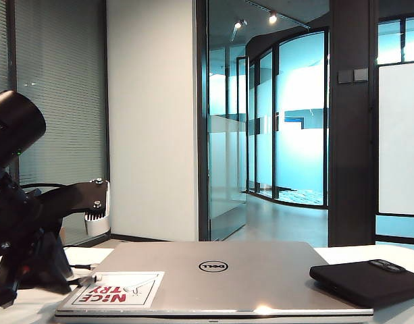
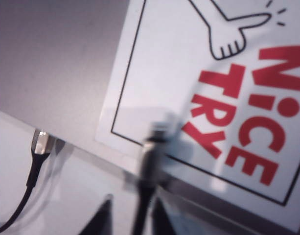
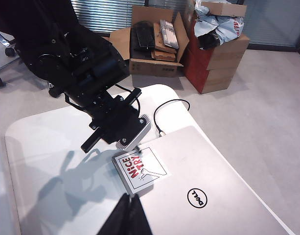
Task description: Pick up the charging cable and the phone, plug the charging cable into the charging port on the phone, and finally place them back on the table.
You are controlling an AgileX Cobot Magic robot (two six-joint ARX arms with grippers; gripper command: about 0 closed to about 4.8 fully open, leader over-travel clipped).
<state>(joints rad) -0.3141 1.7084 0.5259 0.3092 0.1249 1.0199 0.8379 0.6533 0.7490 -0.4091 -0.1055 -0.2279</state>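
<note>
The white desk (image 3: 42,147) carries a closed silver laptop (image 1: 227,277), which fills most of the middle of the exterior view.

The left arm (image 3: 81,63), black and bulky, leans down over the laptop's near left corner. Its left hand (image 2: 132,218) hangs low over the edge of that corner. Two dark fingers (image 2: 103,215) show in the left wrist view with a blurred stretch of cord and a silvery plug tip rising between them. The blur hides whether the fingers are clenched on the cord or merely stand around it, so I cannot tell.

The right hand (image 3: 126,218) is held high above the laptop, looking down on it. Its fingers are pressed together on nothing.

The phone (image 1: 365,280), a flat black slab with its camera bump (image 1: 387,266) upward, lies on the right, partly on the laptop's near right corner.

A white sticker (image 1: 115,289) with red letters sits on the lid's near left corner.

The charging cable (image 3: 172,104) loops over the desk just off the laptop's left edge. One silver plug (image 2: 40,143) is plugged into that edge, just beside the sticker corner.
</note>
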